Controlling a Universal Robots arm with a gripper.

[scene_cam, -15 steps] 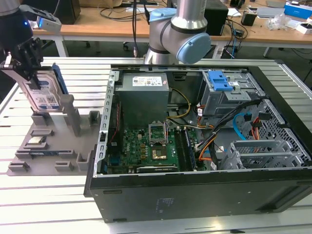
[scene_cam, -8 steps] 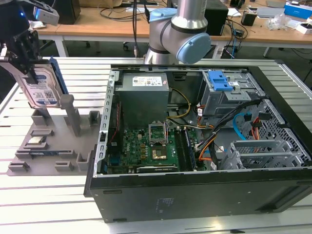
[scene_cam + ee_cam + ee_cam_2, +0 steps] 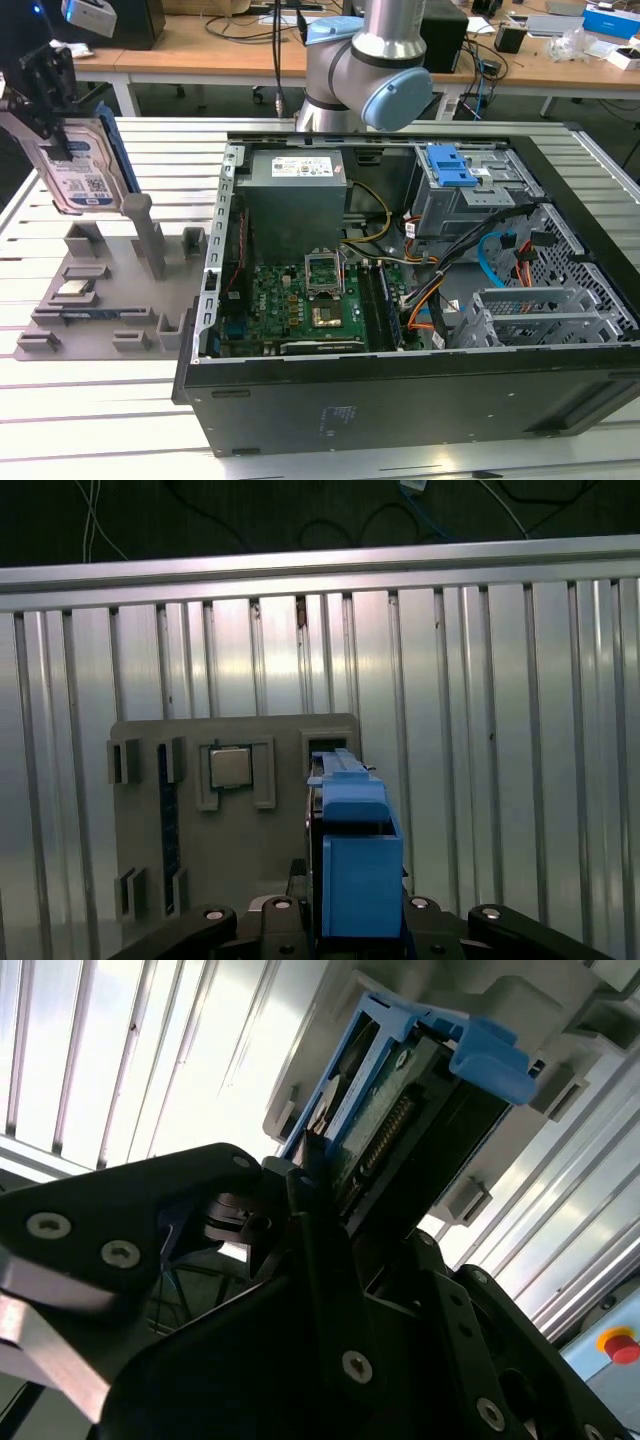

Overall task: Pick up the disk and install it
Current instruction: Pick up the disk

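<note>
There was one disk (image 3: 82, 178), one gripper (image 3: 50, 115) and one robot arm (image 3: 365, 65). One open computer case (image 3: 400, 400) and one grey fixture tray (image 3: 100, 330) shared one slotted metal table (image 3: 100, 420). The case contained one grey power supply (image 3: 297, 195), one green motherboard (image 3: 300, 305) and one blue drive-bay latch (image 3: 455, 165). The tray carried one small square silver chip (image 3: 75, 291) and one tall post (image 3: 150, 235). The second wrist view showed one red button (image 3: 618, 1345).
</note>
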